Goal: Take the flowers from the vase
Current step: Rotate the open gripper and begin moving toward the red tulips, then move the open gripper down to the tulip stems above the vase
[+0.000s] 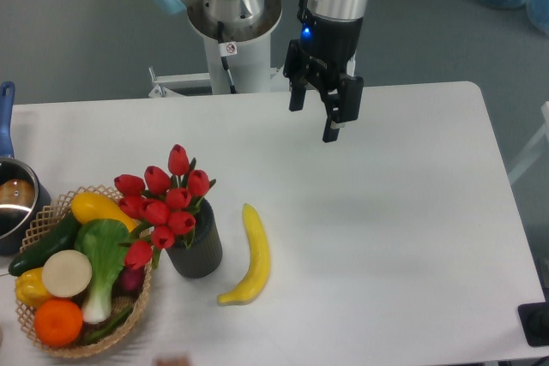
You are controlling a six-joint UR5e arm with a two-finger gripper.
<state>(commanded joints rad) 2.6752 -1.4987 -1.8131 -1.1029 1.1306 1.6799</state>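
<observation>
The flowers (160,203), a bunch of red tulip buds with green stems, stand in the vase (196,249), a short dark ribbed cup at the front left of the table. They lean left over the basket rim. My gripper (312,117) hangs open and empty above the back middle of the table, far up and to the right of the flowers. Nothing sits between its fingers (331,121).
A yellow banana (250,255) lies just right of the vase. A wicker basket (36,328) of vegetables and fruit stands just left of the vase. A metal pot (15,203) with a blue handle sits at the left edge. The arm's base (232,36) stands behind the table.
</observation>
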